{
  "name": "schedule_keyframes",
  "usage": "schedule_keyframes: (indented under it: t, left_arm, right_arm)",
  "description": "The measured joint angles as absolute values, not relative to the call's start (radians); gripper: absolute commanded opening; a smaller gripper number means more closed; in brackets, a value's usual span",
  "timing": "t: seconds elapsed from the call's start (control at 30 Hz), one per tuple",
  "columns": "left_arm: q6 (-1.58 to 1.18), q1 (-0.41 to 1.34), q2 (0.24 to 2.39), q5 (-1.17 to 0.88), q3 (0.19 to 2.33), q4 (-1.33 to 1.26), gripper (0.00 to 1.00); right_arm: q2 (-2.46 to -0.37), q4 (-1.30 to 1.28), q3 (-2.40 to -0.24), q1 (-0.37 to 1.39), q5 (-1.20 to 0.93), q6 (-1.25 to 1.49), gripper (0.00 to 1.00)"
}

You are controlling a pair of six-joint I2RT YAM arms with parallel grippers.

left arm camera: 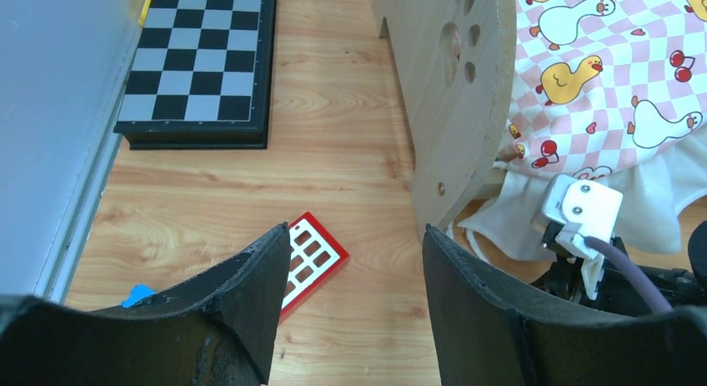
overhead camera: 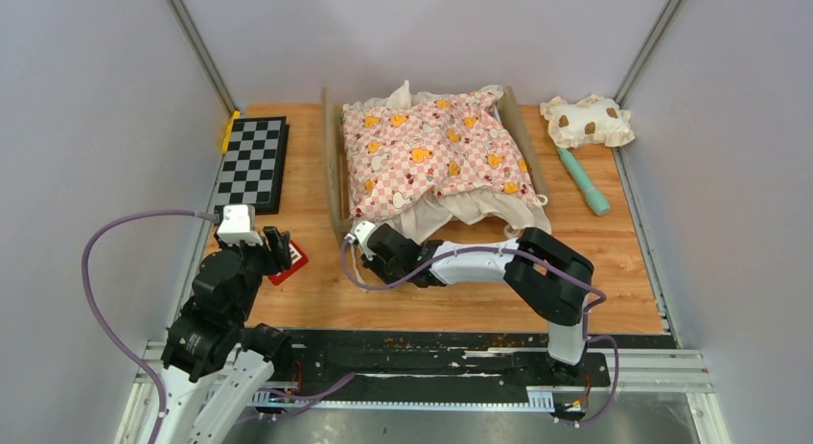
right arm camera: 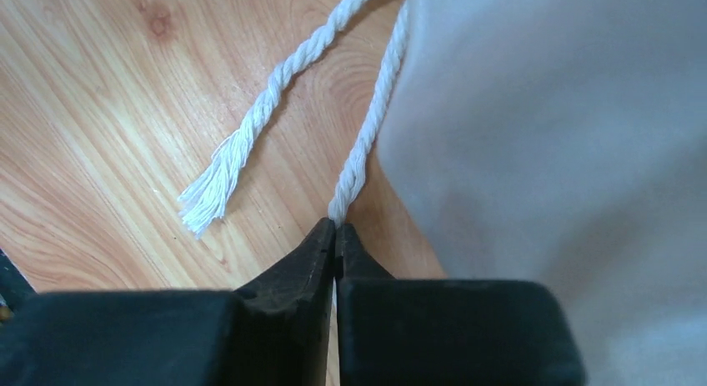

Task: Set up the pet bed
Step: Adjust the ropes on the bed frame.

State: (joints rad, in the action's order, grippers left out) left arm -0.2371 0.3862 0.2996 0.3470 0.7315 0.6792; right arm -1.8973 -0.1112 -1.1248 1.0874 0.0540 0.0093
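So on the wooden desk (overhead camera: 307, 300) there's a checkerboard (overhead camera: 252, 162) off to the left, with a little red grid tile (left arm camera: 310, 257) lying near its front corner. The pink checkered duck cushion (overhead camera: 436, 151) sits mid-desk. At back right there's a cream brown-spotted pillow (overhead camera: 587, 121) with a teal stick (overhead camera: 583, 180) just in front, plus, by the cushion's front left corner, a frayed white cord (right arm camera: 250, 123) lying beside a second cord (right arm camera: 367, 136).

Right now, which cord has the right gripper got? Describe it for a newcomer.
At the near-left corner of the pet bed, two white twisted cords lie on the table beside pale fabric. The gripped cord follows the fabric's edge into the shut right gripper; the frayed cord lies free, its end loose.
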Motion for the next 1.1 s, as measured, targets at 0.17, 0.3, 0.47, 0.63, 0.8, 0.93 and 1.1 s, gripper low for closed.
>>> schedule_keyframes:
  t: [0.17,0.3,0.47,0.63,0.8,0.93,1.1]
  left_arm:
    - [-0.236,0.386,0.3,0.347,0.727,0.678,0.67]
    - [-0.236,0.386,0.3,0.347,0.725,0.678,0.67]
    - [-0.236,0.386,0.3,0.352,0.725,0.678,0.68]
    - [-0.236,0.386,0.3,0.355,0.725,0.678,0.68]
    - [-0.236,0.386,0.3,0.358,0.724,0.678,0.68]
    - [-0.236,0.386,0.3,0.361,0.723,0.678,0.68]
    - [-0.236,0.386,0.298,0.368,0.719,0.678,0.68]
  right_arm:
    - [-1.861,-0.098,-1.073,1.093,0.095,0.142,0.0]
    - [-1.832,-0.115,-1.046,1.106,0.134,0.294,0.0]
    - [-1.8,-0.105,-1.026,1.133,0.141,0.522,0.15]
    - [-1.713,-0.074,-0.965,1.139,0.153,0.692,0.5]
    - [-1.625,-0.103,-0.956,1.119,0.165,0.656,0.6]
    - [-1.6,-0.166,-0.998,1.085,0.112,0.49,0.56]
    - [-1.6,-0.207,-1.079,1.075,-0.041,0.073,0.57]
